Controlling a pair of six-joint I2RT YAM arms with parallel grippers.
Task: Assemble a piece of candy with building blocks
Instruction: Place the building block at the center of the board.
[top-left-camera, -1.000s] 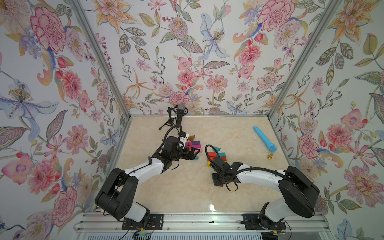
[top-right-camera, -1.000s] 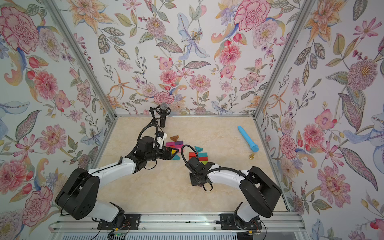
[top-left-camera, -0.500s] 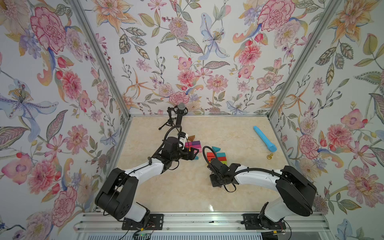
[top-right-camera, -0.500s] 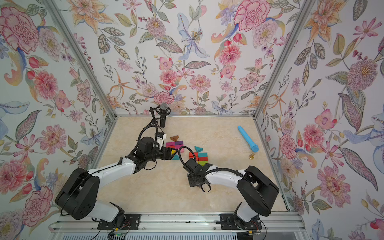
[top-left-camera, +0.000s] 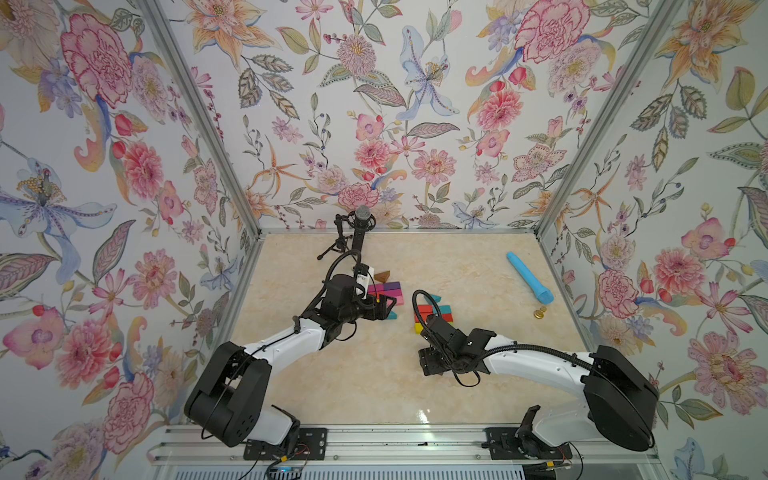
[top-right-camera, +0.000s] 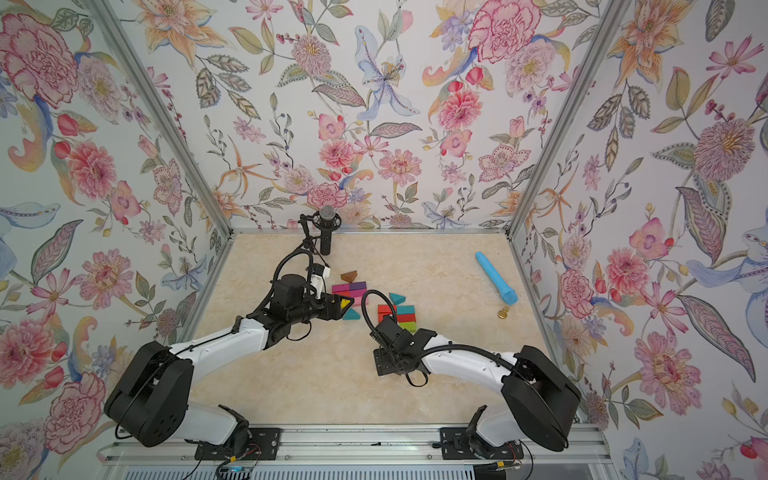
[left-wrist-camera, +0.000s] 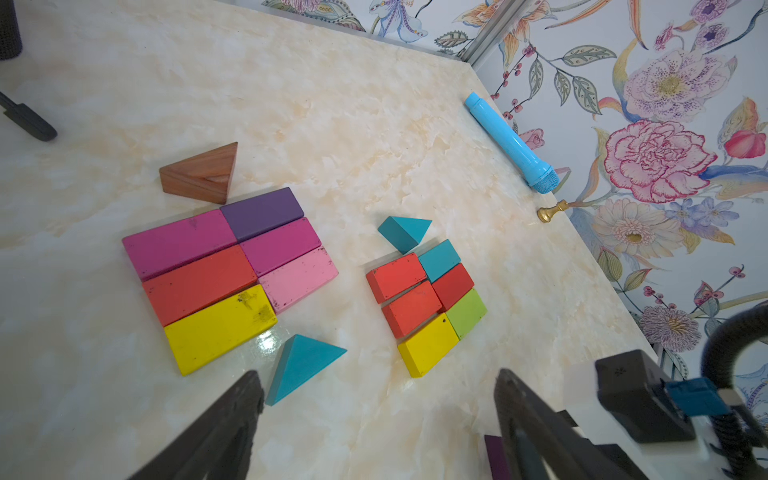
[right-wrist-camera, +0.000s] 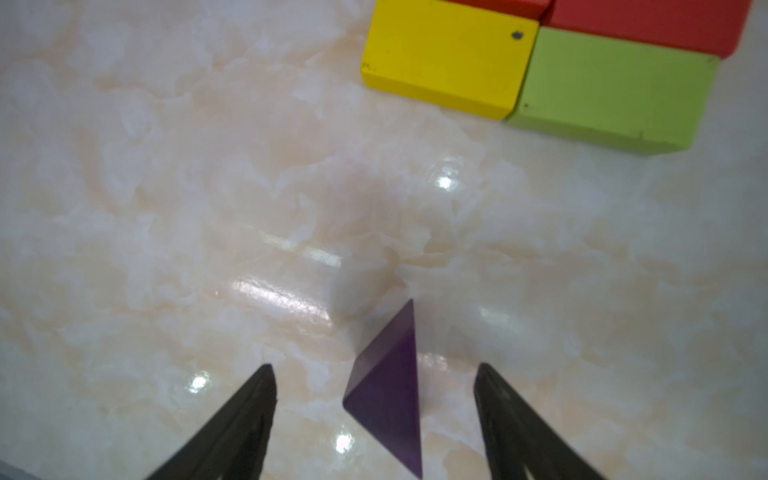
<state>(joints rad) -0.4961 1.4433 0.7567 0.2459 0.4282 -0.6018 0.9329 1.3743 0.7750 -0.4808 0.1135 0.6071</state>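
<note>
With the purple triangle lying free, this looks like the end-piece step of the candy.
Top views: left gripper over the big block slab, right gripper near the small slab. Left wrist: jaws wide, empty, teal triangle by one fingertip. Right wrist: jaws wide, triangle between them, untouched, apart from yellow block. Next, probably: grip it, butt it against the slab.

Six flat painted wooden bricks lie packed in a slab; brown wooden triangle at its twelve o'clock; teal triangle at six; smaller brick slab at four; purple triangle apart.
</note>
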